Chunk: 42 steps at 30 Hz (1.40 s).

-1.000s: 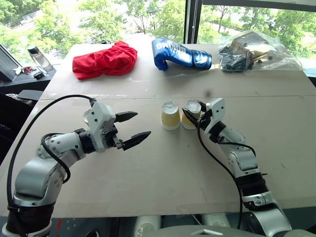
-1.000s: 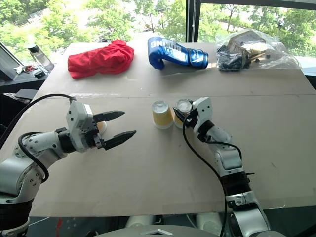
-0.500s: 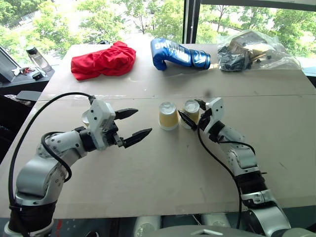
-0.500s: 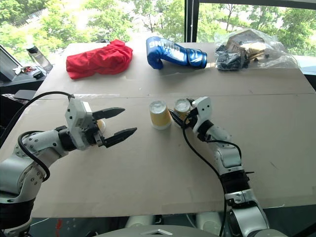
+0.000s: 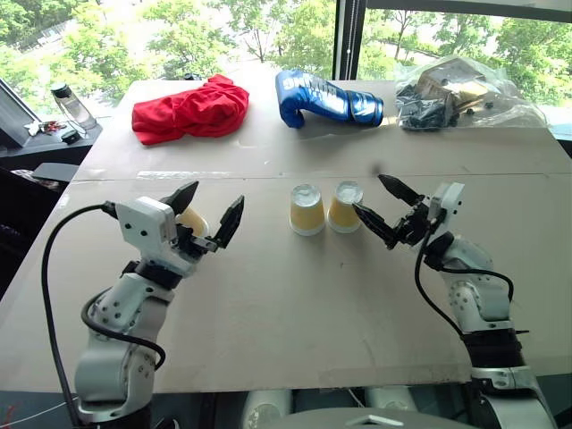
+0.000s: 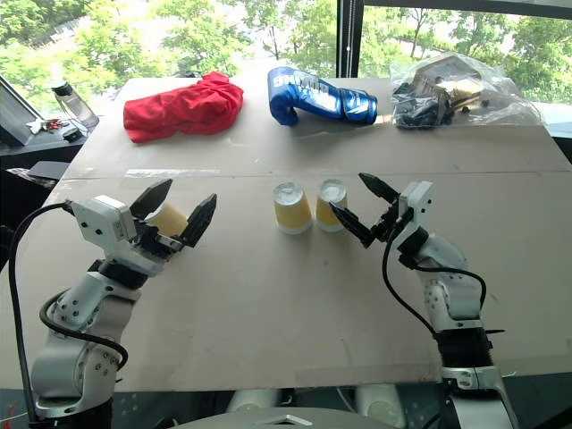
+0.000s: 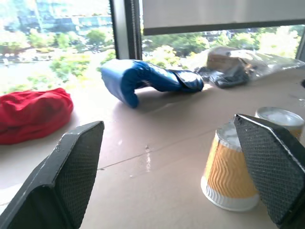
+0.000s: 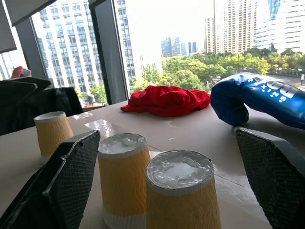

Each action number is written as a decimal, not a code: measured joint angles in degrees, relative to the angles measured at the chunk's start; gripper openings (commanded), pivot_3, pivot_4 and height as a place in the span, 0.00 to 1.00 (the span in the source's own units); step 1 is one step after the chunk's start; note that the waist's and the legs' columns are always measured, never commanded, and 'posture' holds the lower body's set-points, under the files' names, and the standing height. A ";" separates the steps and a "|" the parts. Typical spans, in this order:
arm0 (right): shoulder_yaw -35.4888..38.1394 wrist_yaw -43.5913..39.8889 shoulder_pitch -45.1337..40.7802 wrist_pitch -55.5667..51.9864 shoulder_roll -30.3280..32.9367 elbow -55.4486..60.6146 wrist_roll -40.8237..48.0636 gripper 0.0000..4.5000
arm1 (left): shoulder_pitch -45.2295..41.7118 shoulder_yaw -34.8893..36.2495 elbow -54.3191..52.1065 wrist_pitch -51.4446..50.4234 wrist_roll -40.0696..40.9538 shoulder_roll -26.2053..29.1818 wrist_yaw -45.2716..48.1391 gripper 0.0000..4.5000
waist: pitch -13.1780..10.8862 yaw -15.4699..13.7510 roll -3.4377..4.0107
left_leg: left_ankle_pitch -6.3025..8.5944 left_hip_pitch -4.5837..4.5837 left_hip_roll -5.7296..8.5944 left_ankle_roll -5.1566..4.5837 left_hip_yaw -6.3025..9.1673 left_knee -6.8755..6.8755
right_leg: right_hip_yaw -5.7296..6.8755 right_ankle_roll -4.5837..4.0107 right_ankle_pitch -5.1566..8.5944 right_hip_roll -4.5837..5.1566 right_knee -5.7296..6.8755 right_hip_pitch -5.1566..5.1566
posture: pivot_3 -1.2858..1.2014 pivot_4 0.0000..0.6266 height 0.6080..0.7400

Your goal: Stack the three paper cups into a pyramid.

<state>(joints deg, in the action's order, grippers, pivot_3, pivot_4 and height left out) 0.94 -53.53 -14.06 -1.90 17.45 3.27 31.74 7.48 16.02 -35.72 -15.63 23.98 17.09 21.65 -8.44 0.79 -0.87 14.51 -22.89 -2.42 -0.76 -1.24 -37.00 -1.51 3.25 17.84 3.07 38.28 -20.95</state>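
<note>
Two cups (image 5: 326,209) upside down, side by side and touching or nearly so at the table's (image 5: 295,313) middle: the pyramid's base, judged done. Third cup (image 5: 191,222) well to the left of that pair, also inverted, seen standing upright on its rim in the right wrist view (image 8: 51,132). No cup on top yet.

Left gripper (image 5: 211,217) right at that third cup, fingers spread as wide as they go, cup not yet between them, nothing gripped. Cup's long axis vertical; fingers pointing roughly level, toward the far edge of the table, so a side grasp looks likely. Clearly the nearer arm for the pickup.

Right gripper (image 5: 383,207) just right of the pair, fully spread as well, empty, tips apart from the nearer cup, pointing across at the pair.

Next move, as a guess: line left up with the lone cup, close, lift, carry right, set on the seam between the two bases. Risk: nudging the light pair while lowering.

Farther back from the pair: red cloth (image 5: 189,108), blue glove (image 5: 325,97), clear plastic bag (image 5: 465,93) holding dark and tan items, not identifiable.
</note>
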 measured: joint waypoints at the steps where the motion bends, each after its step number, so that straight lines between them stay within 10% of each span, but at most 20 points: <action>1: 0.03 -2.53 0.81 -0.69 1.41 0.74 1.32 0.99 | 1.35 -1.33 -0.58 0.45 -1.46 -1.93 -1.72 1.00 | 0.00 -0.01 -0.01 | 0.00 0.04 0.00 0.00 0.03 0.00 | 0.00 0.00 0.00 0.00 -0.01 0.05 | 0.52 0.24 1.00; 8: 1.93 -13.83 6.59 -6.37 12.99 8.83 7.85 0.99 | 5.98 -1.72 1.03 6.15 -14.63 -8.31 -14.36 1.00 | -0.02 -0.02 -0.07 | 0.01 0.13 0.03 -0.02 0.19 -0.07 | 0.04 -0.03 -0.01 -0.13 -0.08 0.24 | 0.52 0.24 1.00; 42: 2.11 -11.02 5.94 -7.23 12.71 12.27 7.62 0.99 | -5.77 6.00 21.67 8.78 -12.49 -1.93 -12.88 1.00 | -0.04 -0.19 -0.11 | 0.01 0.05 0.05 -0.01 0.20 -0.16 | 0.31 -0.02 -0.01 -0.06 -0.13 0.25 | 0.52 0.24 1.00</action>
<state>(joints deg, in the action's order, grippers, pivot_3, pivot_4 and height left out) 3.05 -64.56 -8.12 -9.13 30.16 15.55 39.36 1.71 22.02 -14.05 -6.84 11.49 15.16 8.76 -8.48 0.60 -0.98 14.52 -22.84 -2.37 -0.77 -1.04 -37.16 -1.20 3.23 17.83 3.01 38.16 -20.69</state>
